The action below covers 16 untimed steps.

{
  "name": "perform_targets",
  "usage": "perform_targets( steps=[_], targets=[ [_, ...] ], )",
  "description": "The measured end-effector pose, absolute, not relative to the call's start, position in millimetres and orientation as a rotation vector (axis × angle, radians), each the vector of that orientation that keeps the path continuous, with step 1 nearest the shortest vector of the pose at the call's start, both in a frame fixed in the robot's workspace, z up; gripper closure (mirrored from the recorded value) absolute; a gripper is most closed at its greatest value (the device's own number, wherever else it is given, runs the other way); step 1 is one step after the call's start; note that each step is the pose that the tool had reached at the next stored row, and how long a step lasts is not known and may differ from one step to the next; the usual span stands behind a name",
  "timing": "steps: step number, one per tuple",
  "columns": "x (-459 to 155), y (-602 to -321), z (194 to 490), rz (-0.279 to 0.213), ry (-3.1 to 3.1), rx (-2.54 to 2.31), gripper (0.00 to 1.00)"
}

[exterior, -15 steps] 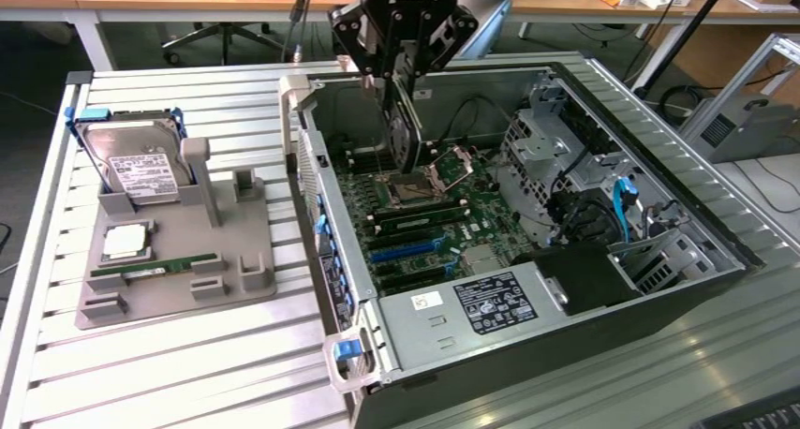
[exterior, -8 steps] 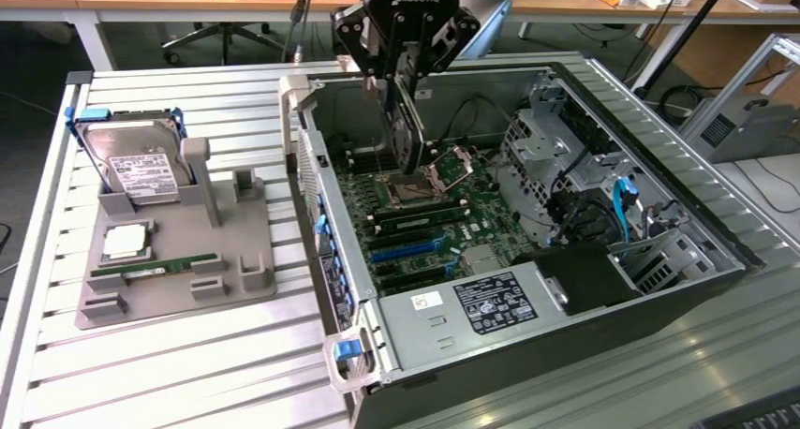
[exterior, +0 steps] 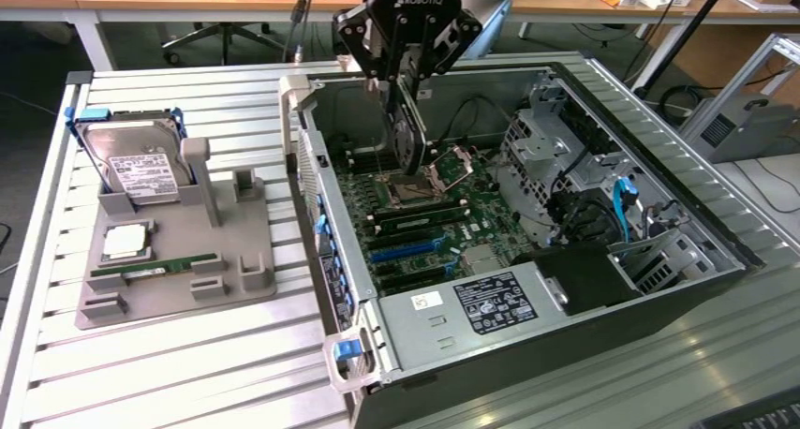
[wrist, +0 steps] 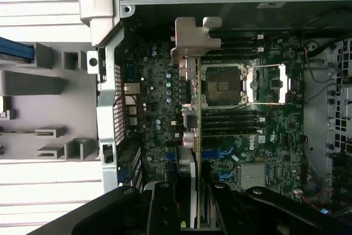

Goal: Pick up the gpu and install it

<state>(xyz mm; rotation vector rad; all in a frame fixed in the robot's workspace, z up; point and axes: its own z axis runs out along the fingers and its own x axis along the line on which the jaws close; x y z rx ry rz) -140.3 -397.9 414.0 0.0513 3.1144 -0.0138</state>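
Hanging over the open computer case point(exterior: 700, 225), the end effector point(exterior: 400, 96) has its jaws closed partway onto the gpu point(exterior: 407, 143), pinching the thin card between both fingers point(wrist: 164, 208). In the wrist view the gpu point(wrist: 197, 125) shows edge-on, with its silver bracket point(wrist: 192, 37) at the end away from the fingers. It runs just beside the CPU socket point(wrist: 223, 85) on the motherboard point(exterior: 419, 237). Whether its lower edge touches the board cannot be told. On the exterior view's left, well apart from the case, a grey holder point(exterior: 175, 303) sits on the slatted tabletop point(exterior: 187, 377). It carries a hard drive point(exterior: 138, 171) at its far end, and a narrow green RAM stick point(exterior: 156, 268) lies nearer.
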Motion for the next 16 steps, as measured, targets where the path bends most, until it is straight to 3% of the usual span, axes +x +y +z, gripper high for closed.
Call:
perform_targets(
  steps=[16],
  targets=[
    [-137.4,-398.7,411.5,-0.02,3.114,0.051,0.73]
  ],
)
